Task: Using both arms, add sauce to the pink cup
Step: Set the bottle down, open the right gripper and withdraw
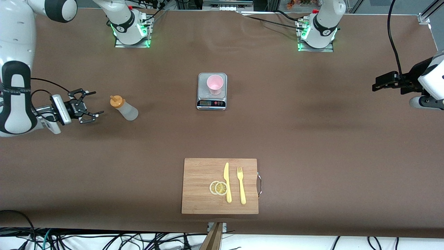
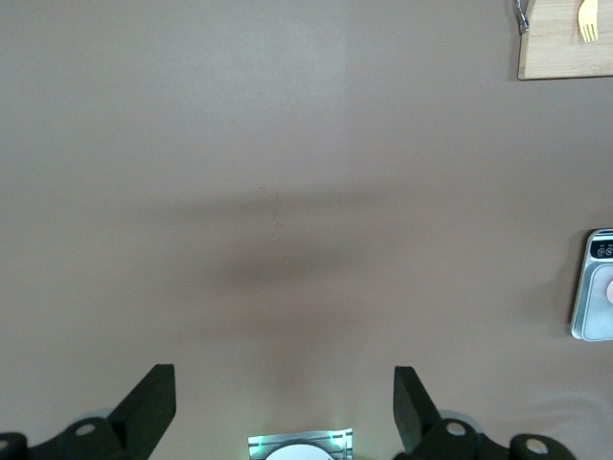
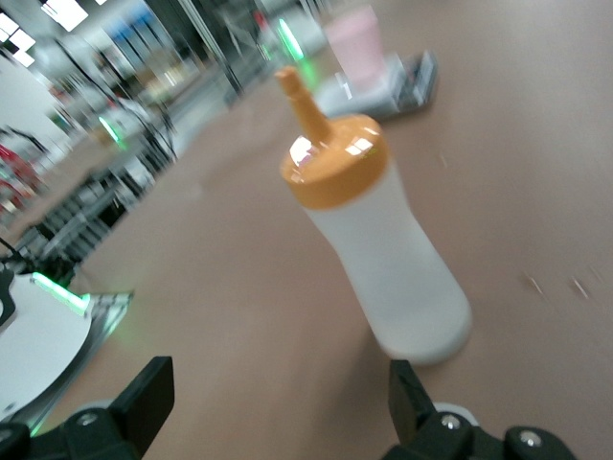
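One upright sauce bottle (image 1: 124,107), nozzle upward.

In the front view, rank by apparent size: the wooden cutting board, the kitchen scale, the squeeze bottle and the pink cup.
1. Rectangular bamboo cutting board, by far the largest.
2. Silver digital kitchen scale.
3. Translucent whitish squeeze bottle with orange cap.
4. Pale pink plastic cup on the scale, smallest, though not far off the bottle.

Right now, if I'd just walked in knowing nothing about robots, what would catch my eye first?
Probably the pink cup standing on a small scale mid-table. Next, the sauce, an orange-capped bottle toward the right arm's end, with the open right gripper close beside it. The left gripper, also open, waits over bare table.
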`<state>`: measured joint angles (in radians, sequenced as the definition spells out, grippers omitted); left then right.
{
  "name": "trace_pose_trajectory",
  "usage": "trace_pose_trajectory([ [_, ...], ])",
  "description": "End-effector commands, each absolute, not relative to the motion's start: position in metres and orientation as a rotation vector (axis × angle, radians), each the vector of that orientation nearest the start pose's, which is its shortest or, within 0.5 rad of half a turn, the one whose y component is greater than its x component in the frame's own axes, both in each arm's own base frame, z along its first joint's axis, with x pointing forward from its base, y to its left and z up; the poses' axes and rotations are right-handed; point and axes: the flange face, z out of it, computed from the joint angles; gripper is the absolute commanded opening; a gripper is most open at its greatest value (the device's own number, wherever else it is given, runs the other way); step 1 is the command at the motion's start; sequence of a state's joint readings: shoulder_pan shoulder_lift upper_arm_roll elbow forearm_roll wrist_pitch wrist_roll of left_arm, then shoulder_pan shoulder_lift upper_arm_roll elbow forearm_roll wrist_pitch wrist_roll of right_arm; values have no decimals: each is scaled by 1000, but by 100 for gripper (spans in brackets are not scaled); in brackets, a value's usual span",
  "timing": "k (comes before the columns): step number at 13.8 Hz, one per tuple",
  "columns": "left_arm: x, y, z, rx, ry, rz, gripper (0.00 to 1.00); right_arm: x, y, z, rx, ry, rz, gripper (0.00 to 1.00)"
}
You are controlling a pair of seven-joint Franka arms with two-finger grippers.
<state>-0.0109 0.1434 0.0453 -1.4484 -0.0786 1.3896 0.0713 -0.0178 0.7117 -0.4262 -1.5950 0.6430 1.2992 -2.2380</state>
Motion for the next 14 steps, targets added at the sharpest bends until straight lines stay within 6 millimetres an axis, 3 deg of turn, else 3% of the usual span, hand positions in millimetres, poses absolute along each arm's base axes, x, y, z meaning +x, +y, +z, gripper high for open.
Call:
trace_pose_trajectory([
  [1, 581, 9, 591, -3190, 104, 306, 100, 592, -102, 320, -1766, -1679, 56, 99],
  [5, 581, 7, 591, -3187, 106, 304, 100, 606, -27, 413, -2179, -1731, 286, 99],
  [7, 581, 9, 591, -3187, 101, 306, 100, 606, 9, 441, -2381, -1674, 337, 99],
  [10, 581, 8, 591, -3187, 101, 304, 100, 598, 41, 472, -2729, -1350, 374, 99],
  [14, 581, 10, 591, -3186, 91, 304, 100, 586, 52, 506, -3094, -609, 315, 99],
])
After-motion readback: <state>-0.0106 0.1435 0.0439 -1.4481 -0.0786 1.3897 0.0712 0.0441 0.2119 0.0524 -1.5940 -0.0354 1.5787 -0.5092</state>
